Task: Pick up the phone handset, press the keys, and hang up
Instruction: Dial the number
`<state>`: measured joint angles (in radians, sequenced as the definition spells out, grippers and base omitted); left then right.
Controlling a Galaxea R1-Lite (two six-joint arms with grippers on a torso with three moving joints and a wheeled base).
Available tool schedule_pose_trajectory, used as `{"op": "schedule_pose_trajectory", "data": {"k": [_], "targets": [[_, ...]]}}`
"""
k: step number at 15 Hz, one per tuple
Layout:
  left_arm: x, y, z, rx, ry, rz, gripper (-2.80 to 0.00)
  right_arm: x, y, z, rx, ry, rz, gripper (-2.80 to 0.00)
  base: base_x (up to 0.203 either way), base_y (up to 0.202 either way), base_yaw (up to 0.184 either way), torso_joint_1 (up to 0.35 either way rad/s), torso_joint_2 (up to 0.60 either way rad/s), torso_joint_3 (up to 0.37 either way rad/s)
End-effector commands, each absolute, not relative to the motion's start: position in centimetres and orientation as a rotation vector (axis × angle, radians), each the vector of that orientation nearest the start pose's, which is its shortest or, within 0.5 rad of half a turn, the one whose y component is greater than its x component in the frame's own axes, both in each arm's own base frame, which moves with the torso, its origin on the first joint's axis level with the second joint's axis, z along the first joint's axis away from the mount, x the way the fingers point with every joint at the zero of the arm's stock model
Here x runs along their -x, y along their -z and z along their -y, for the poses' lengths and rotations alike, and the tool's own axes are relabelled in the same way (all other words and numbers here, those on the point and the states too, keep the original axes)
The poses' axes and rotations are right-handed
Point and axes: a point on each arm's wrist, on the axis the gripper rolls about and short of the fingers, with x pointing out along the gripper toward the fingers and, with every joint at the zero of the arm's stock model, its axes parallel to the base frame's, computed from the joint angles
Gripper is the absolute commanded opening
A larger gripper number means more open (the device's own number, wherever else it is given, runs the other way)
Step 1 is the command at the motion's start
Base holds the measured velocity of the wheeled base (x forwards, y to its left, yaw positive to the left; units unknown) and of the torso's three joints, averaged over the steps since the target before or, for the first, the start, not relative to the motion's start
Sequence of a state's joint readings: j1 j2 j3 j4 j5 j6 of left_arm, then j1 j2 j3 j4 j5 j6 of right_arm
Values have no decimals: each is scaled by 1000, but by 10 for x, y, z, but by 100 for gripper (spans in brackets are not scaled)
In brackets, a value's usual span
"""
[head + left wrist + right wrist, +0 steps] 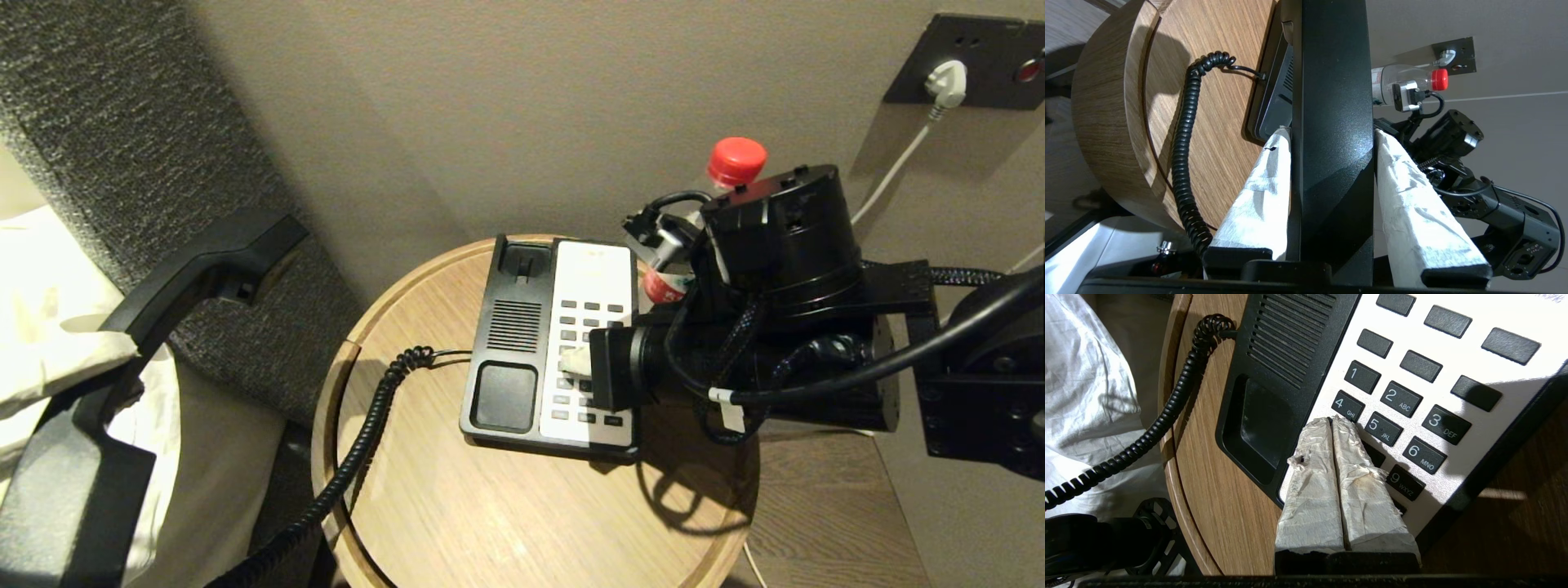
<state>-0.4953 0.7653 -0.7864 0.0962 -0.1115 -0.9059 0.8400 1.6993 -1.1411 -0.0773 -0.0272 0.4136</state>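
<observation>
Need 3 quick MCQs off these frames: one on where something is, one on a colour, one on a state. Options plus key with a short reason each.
1. Where is the phone handset?
A. In the cradle
B. Held off the table's left side by the left gripper
C. Lying on the floor

2. What colour is the bottle cap?
A. Blue
B. White
C. Red

3. How do the right gripper fingers stand?
A. Shut together over the keypad
B. Spread wide
C. Clamped on the coiled cord

Key: 1 B, the cradle is empty and the padded fingers clamp the handset. 2 C, the cap is red. 3 A, the pads meet beside key 4.
</observation>
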Motion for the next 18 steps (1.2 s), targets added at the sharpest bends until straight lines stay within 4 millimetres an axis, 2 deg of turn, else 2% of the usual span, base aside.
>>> {"op": "schedule_pose_trajectory", "data": {"k": [1,11,18], "targets": [[-49,-279,30,868,531,-343,-280,-214,-218,-238,-173,-683,-611,-280,0,0,0,0,0,0],[-49,-278,29,867,530,-345,-280,-215,-214,-238,-163,-681,-621,-280,0,0,0,0,0,0],[-49,-277,29,865,529,-347,-280,-205,-234,-229,-198,-701,-575,-280,0,0,0,0,0,0]]}}
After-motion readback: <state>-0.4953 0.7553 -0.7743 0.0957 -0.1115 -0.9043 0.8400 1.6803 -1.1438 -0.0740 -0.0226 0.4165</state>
